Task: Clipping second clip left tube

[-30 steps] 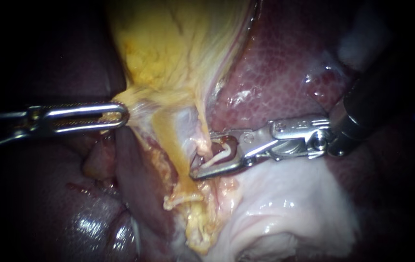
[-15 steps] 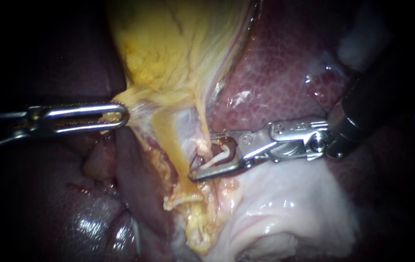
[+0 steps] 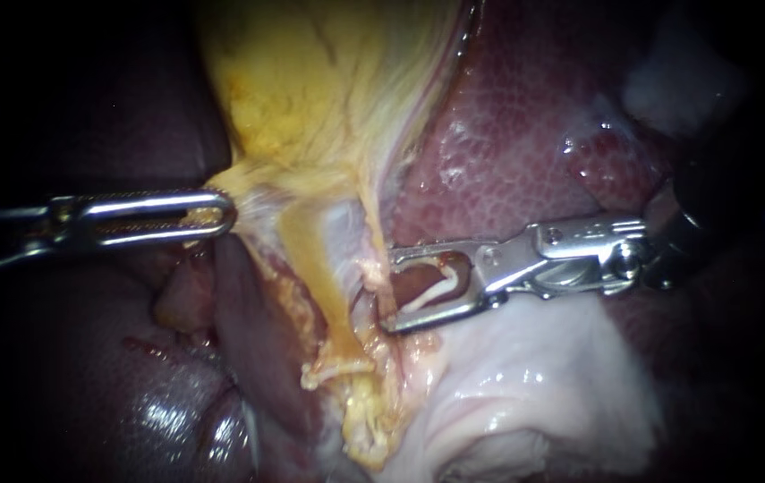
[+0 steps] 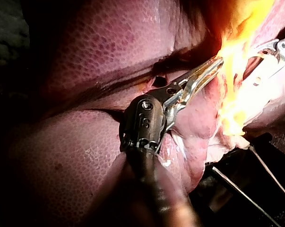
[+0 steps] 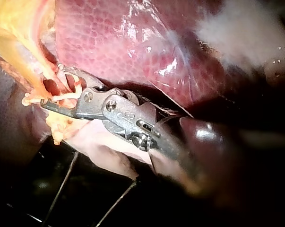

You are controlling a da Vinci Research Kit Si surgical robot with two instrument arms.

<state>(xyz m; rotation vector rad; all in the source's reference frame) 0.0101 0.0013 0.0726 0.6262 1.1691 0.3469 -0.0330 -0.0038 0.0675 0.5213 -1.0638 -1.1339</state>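
My left instrument [image 3: 228,215] comes in level from the left, its jaws shut on the yellow edge of the gallbladder [image 3: 310,98] and holding it taut. A yellow tube [image 3: 319,277] runs down from there, with a white clip [image 3: 337,367] across it lower down. My right instrument [image 3: 389,291] stands just right of the tube, jaws open, with a white clip [image 3: 431,291] lying in the gap. In the right wrist view its open jaws [image 5: 50,87] sit against the pale strands beside the yellow tissue [image 5: 19,28]. The left wrist view shows the left instrument's jaws [image 4: 213,64] closed on glowing yellow tissue.
Dark red liver [image 3: 525,134] lies behind and to the right of the tube. Pale white tissue [image 3: 525,376] bulges under the right instrument's shaft. More liver [image 3: 167,411] fills the lower left.
My right instrument has drawn back to the right, off the tube, still open with the white clip in it. The left instrument and the gallbladder have held still.
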